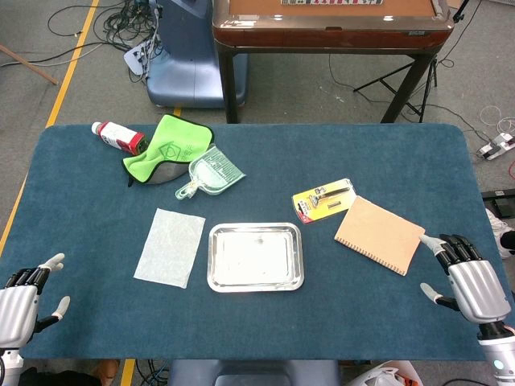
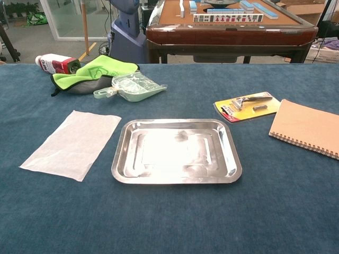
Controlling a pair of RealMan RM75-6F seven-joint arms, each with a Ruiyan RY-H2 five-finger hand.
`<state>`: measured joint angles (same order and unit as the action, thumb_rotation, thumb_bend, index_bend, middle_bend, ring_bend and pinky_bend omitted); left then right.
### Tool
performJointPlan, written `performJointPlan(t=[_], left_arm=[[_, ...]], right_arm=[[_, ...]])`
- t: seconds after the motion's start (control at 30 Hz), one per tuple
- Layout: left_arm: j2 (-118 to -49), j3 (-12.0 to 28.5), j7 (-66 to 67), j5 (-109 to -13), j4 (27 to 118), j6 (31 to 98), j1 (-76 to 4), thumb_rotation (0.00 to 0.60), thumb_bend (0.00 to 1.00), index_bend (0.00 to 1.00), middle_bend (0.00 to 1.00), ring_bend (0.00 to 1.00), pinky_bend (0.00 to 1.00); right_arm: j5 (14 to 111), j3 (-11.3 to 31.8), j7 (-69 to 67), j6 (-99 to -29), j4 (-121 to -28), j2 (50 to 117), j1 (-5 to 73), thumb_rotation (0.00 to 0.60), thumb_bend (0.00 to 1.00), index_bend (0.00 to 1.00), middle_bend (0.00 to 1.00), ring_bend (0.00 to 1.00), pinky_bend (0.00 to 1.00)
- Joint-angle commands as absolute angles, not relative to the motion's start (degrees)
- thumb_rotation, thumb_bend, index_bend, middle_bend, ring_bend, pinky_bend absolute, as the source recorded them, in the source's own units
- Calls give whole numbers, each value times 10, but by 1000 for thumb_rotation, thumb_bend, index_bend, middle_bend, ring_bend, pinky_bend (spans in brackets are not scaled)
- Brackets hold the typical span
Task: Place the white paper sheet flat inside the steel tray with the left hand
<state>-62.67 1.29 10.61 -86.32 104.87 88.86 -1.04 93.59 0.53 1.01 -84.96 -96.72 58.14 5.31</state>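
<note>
both of your hands hover above the table's near edge with fingers spread, holding nothing — left hand, right hand. white paper sheet lies flat on the blue cloth, just left of the steel tray — apart from it.

The robot's silver-and-black left hand sits at the lower left corner of the head view, fingers spread apart and pointing forward, thumb out to the side, holding nothing. Its silver-and-black right hand sits at the lower right, fingers likewise apart and extended forward, empty. The chest view shows neither hand.
</note>
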Motion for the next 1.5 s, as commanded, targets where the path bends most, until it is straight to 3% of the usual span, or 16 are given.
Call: performJointPlan(t=[0.03,0.37,0.7,0.97,1.2,1.5], left_arm=[[-627,12,105,-863,1047,887,-11,600,272,185,294,279,205],[-631,3,82,-889,1014,858,-28,600,272,186,294,280,205],[-654,-2,27,-941,925,786,-93,600,271,198,294,273,202],[-704,4,6,-963,862,747,-143,600,211,202,294,237,201],[-749,14,46,-959,824,718,-177,600,211,307,273,199,159],[-773,13,73,-928,824,668,-205,600,211,282,206,130,91]], right_arm=[[936,6,11,-850,-968,581,53,600,200,172,241,139,168],[937,19,31,-861,-992,557,57,600,200,173,240,139,168],[928,25,52,-862,-1022,541,57,600,196,173,241,139,168],[922,23,55,-866,-1026,540,50,600,196,173,241,139,168],[920,22,53,-862,-1023,541,51,600,195,173,241,139,168],[913,23,41,-856,-1011,545,51,600,194,173,241,139,168]])
